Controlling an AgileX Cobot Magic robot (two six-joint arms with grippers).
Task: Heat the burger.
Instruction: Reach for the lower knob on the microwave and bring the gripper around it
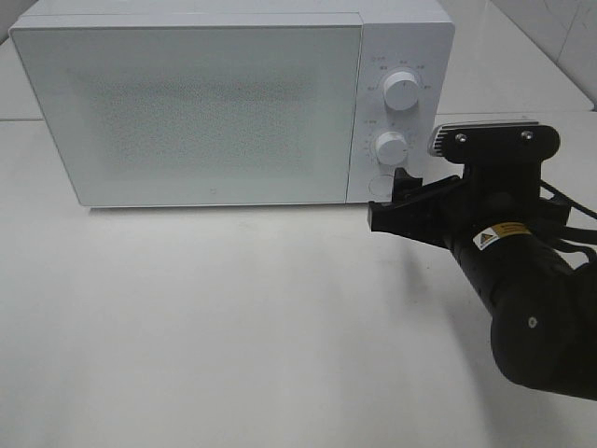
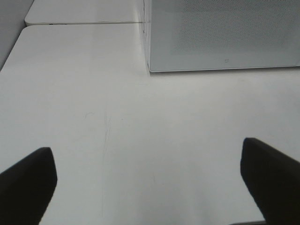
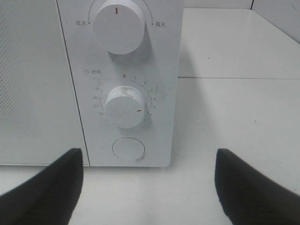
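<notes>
The burger is out of view. A white microwave (image 1: 215, 103) stands at the back of the table with its frosted door (image 1: 187, 112) shut. My right gripper (image 1: 390, 201) is open just in front of the control panel, level with the round button (image 3: 129, 149) and holding nothing (image 3: 150, 187). The timer knob (image 3: 125, 107) has its red mark turned off zero. Above it, the power knob (image 3: 117, 26) points straight up. My left gripper (image 2: 150, 183) is open over bare table in front of the microwave's lower corner (image 2: 151, 70) and does not show in the exterior high view.
The white table (image 1: 233, 327) spreads in front of the microwave. A seam between table panels (image 2: 84, 22) runs behind its left side. The black right arm (image 1: 532, 317) fills the right foreground.
</notes>
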